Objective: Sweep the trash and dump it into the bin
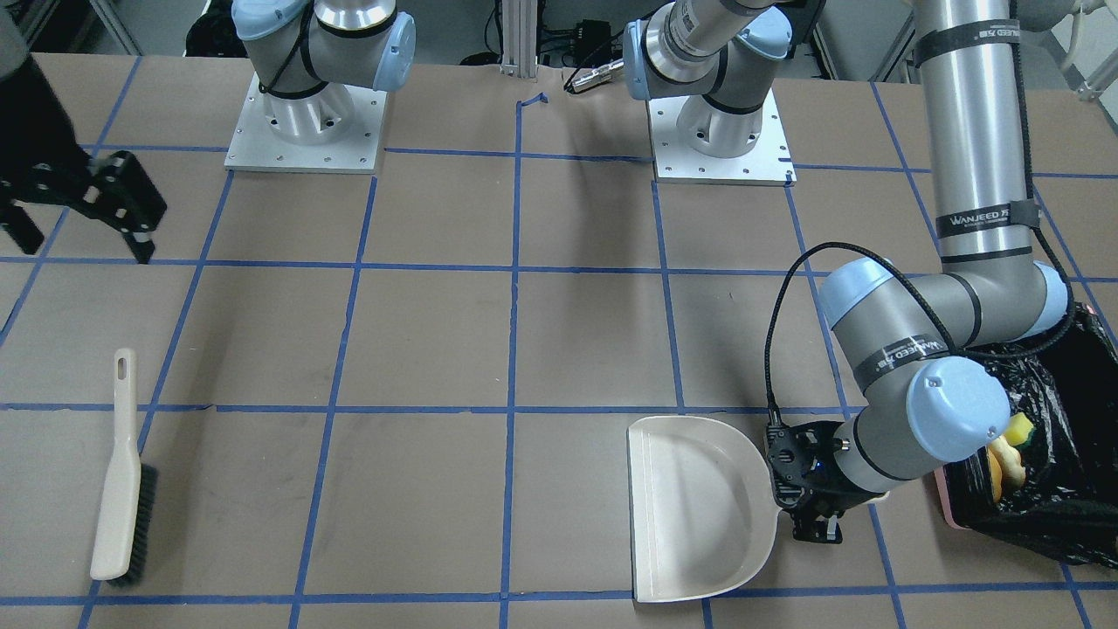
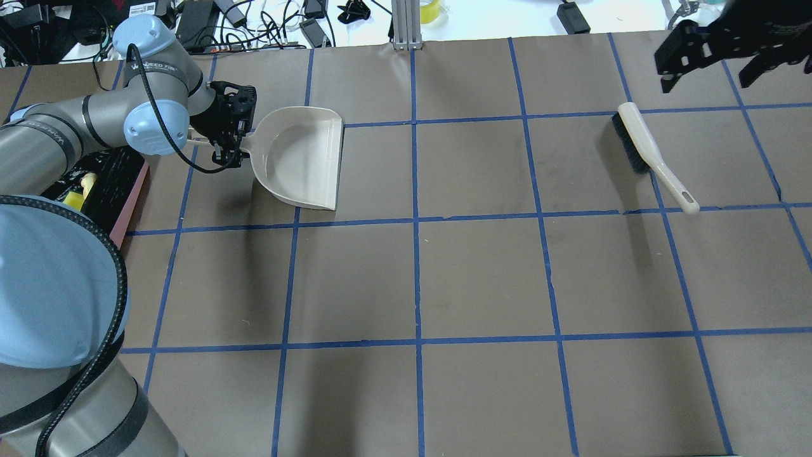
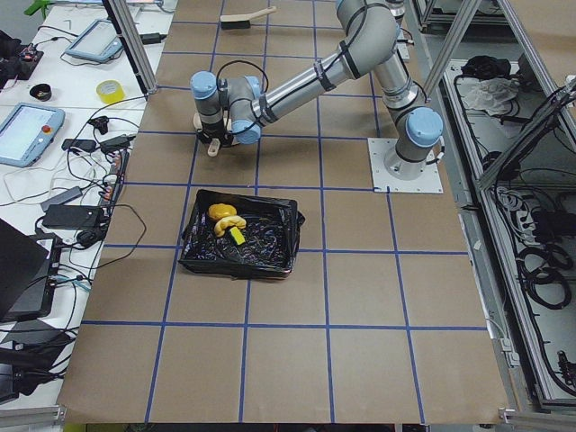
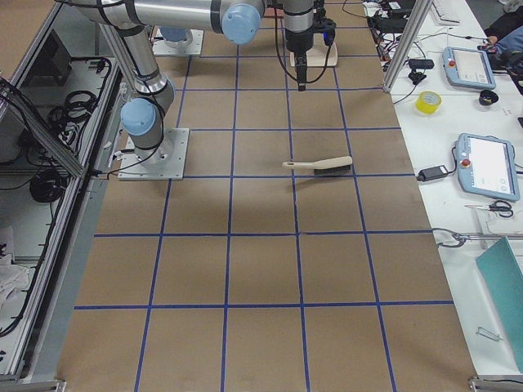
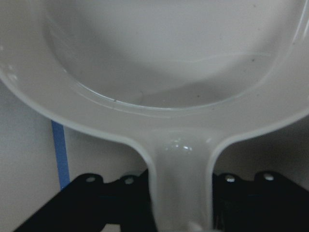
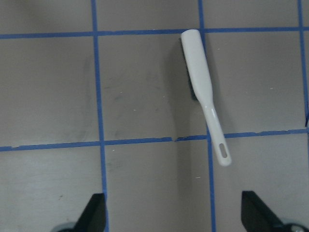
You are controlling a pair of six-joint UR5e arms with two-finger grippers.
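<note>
Three trash bits (image 3: 225, 220) sit in the bin (image 3: 270, 245), just beside the left claw (image 1: 808, 494). It pinches the handle of the empty dustpan (image 1: 699, 507), flat on the desk, mouth facing away from bin. Far-side right claw (image 6: 174, 220) spread wide above the brush (image 6: 200, 82). Looks done.

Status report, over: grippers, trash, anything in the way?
Left gripper shut on dustpan handle, pan empty. Right gripper open, holding nothing. Trash all in bin. Brush lying loose on table.
</note>
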